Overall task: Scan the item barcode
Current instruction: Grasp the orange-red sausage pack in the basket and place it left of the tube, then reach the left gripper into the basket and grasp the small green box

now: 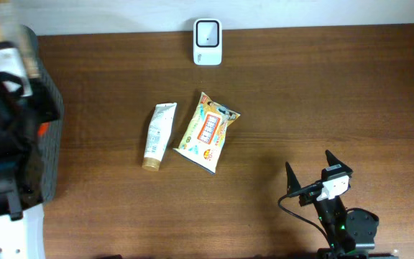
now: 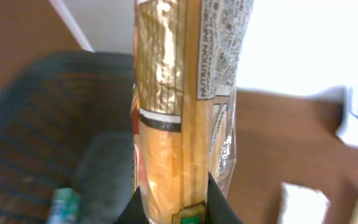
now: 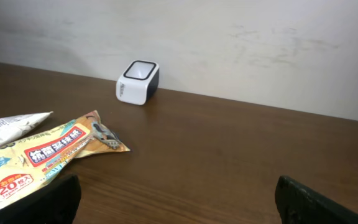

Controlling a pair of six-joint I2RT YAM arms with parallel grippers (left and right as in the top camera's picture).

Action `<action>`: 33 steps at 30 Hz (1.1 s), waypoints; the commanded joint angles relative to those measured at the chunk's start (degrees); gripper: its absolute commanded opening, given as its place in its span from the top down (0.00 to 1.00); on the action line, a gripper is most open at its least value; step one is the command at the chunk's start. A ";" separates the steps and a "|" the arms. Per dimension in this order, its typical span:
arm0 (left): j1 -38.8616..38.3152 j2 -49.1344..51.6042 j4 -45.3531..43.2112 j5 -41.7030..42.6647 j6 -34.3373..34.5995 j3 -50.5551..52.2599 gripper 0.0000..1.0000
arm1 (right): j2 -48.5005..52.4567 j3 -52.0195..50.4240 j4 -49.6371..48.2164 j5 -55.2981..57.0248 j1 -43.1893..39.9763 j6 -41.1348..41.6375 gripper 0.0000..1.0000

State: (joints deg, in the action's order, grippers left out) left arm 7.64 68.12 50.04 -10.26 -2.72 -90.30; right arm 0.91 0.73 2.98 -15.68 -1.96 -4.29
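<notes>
Holding a packet tight over the basket, the left tool seems ready to lay it on the table; the right tool stands wide, waiting.

The worktop is dark brown wood with a fine straight grain and a low satin sheen. At its far edge the scanner is smooth white plastic with a dark glossy window. The wall behind the scanner is matt white and faintly marked. In front of the scanner lie a tube of smooth cream plastic with a gold-coloured cap and a pouch of shiny printed film. Far left of the scanner, the basket looks like dark grey moulded plastic with slotted sides. The packet in the left end effector is crinkled glossy film, partly gold foil and partly clear. The right end effector has matt black fingers.
</notes>
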 commanded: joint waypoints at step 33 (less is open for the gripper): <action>-4.39 18.10 11.10 6.01 5.73 -21.42 0.01 | -0.39 -0.42 0.07 -0.17 -0.37 0.22 0.01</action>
State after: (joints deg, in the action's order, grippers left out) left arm -0.43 86.83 60.84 -3.88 4.16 -104.90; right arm 0.91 0.73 2.98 -15.73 -1.96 -4.32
